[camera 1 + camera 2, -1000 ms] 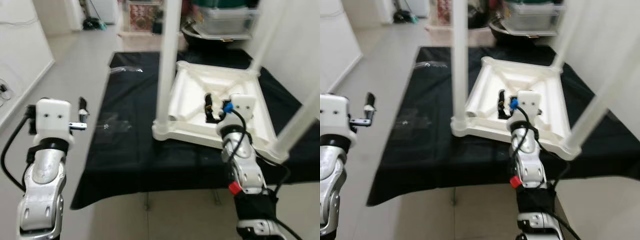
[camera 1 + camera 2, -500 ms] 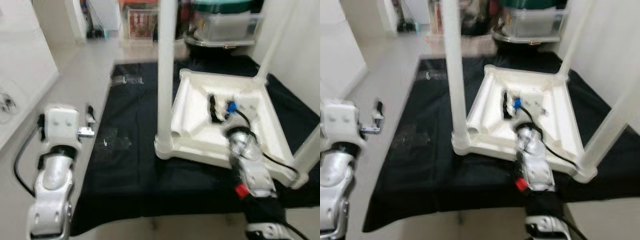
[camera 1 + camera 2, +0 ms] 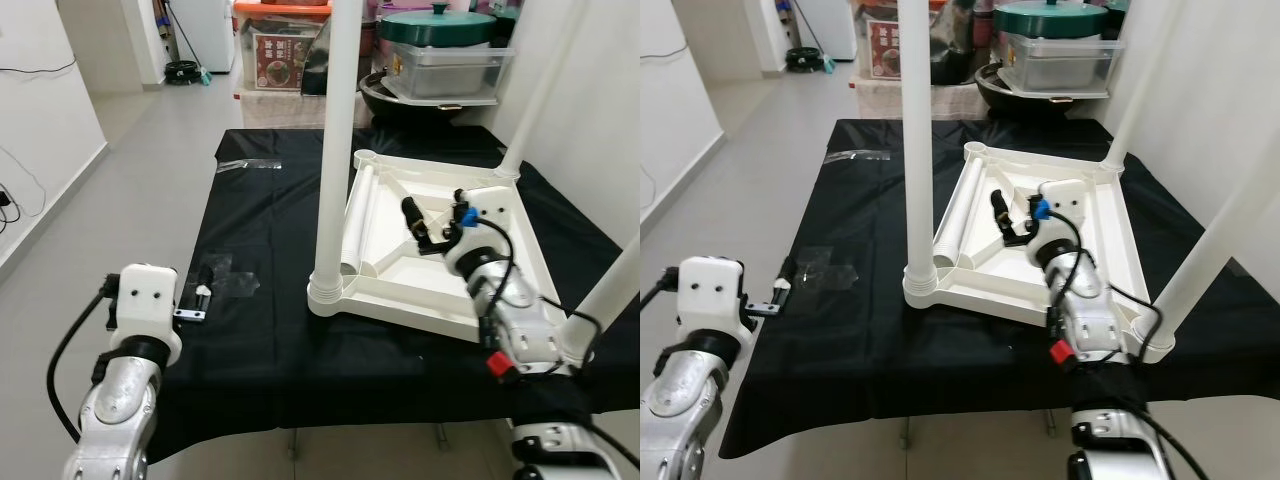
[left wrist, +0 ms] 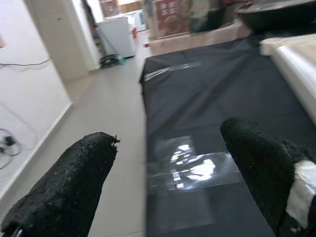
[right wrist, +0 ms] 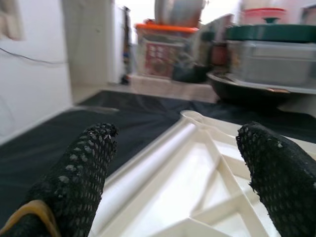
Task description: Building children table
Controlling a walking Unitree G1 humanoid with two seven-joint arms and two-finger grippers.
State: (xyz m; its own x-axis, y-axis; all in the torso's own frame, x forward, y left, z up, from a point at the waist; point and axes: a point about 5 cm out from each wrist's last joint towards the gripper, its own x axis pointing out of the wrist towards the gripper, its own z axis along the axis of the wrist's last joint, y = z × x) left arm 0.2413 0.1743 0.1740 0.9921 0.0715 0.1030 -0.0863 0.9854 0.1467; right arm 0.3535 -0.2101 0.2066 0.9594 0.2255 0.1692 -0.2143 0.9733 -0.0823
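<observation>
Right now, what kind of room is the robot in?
Probably a room in a home, used for storage too. There is a tiled floor, stacked plastic boxes and a big pot with a green lid at the back, and an upturned white children's table on a black cloth.

— Where do we see the left arm?

— Low on the robot's left, forearm raised and white wrist block uppermost. The left tool point(image 3: 203, 290) points forward, its two black fingers point(image 4: 74, 187) spread wide with nothing between them (the wrist view shows this plainly).

— And the right arm?

— We see it bent and reaching forward, a black cable looping along the silver forearm. The right tool point(image 3: 1004, 215) is also parted, its black fingers point(image 5: 81, 165) well apart and empty.
</observation>
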